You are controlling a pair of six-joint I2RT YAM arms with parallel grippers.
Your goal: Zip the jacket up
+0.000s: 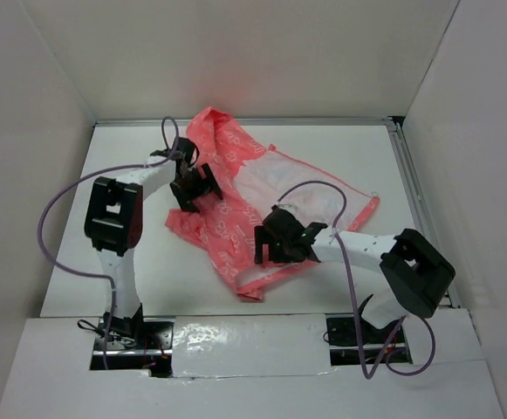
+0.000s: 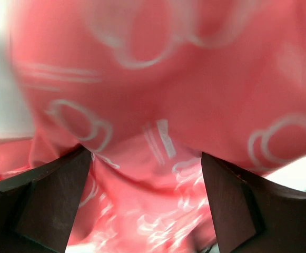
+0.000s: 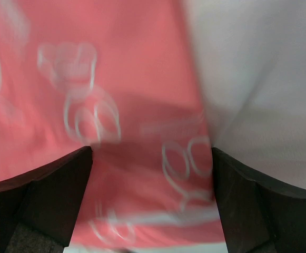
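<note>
The coral-pink jacket (image 1: 236,188) with white print lies open on the white table, its whitish lining (image 1: 292,188) facing up on the right. My left gripper (image 1: 196,188) is open, low over the jacket's left panel; pink cloth (image 2: 147,174) fills the space between its fingers. My right gripper (image 1: 279,249) is open over the jacket's lower front edge; pink printed cloth (image 3: 142,158) lies between its fingers, with white lining (image 3: 258,79) to the right. The zipper and the chest emblem do not show.
White walls (image 1: 52,78) enclose the table (image 1: 113,262) on three sides. A metal rail (image 1: 414,201) runs along the right edge. Purple cables (image 1: 52,218) loop off both arms. The arm bases stand at the near edge.
</note>
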